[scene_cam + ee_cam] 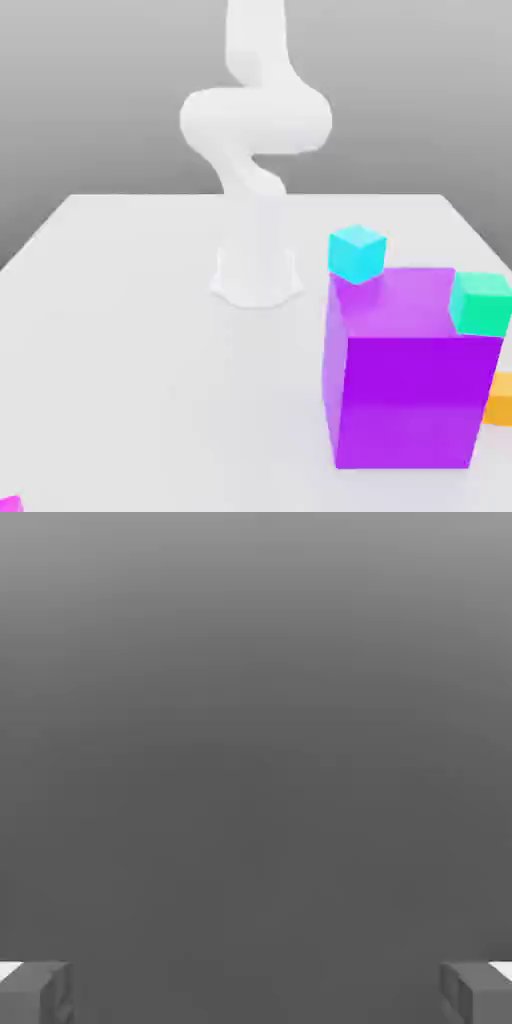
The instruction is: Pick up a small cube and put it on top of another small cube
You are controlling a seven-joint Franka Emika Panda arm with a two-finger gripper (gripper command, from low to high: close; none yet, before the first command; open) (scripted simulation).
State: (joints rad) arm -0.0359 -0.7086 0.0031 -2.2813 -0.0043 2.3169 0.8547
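pincer (256, 992) open: in the hand view its two fingers stand wide apart, with nothing gripped between them. clock directions below are read on the exterior view, dial centred on the picture unless another centre is named.

nearest: small magenta-pink cube (10, 504), on the pale table (150, 380) between 7 and 8 o'clock, far out and cut by the picture's edge. it lies well apart from the other blocks.

next: big purple block (410, 400), upright on the table at 4 o'clock. orange block (501, 400) at 3 o'clock from the purple block's middle, partly hidden by it and cut by the picture's edge. green cube (481, 304) overlaps the purple block's top corner at 1 to 2 o'clock from its middle; contact cannot be told.

farther: cyan small cube (357, 254), tilted in view, overlaps the top corner at 11 o'clock from the purple block's middle; contact unclear here too.

farthest: white arm (256, 120), its base below the dial's centre at 6 o'clock, links rising towards 12 o'clock against a grey background.
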